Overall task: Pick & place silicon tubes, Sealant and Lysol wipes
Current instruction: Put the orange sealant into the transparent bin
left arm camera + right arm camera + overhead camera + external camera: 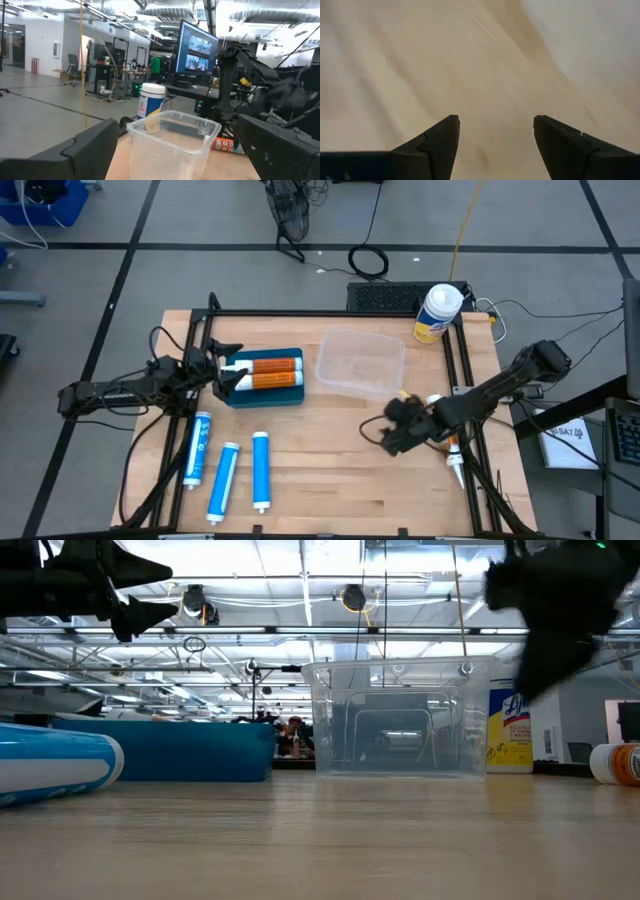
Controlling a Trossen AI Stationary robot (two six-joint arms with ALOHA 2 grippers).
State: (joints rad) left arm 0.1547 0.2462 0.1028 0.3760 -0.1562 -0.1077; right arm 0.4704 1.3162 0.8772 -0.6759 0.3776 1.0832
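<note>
Three slim blue tubes [223,480] lie on the wooden table at the near left. Two orange tubes [268,372] lie in a blue tray [265,394]. Another orange tube [454,458] lies at the table's right edge, partly under my right arm. The yellow Lysol wipes canister [438,313] stands upright at the far right corner. My left gripper [236,368] hangs open over the tray's left end. My right gripper [386,438] is open above bare table, slanting down, with nothing between its fingers [440,137].
A clear plastic container [360,362] stands open at mid-table, between the tray and the wipes. Black frame rails [465,370] run along the table's left, far and right edges. Bare wood lies in the near middle and near right.
</note>
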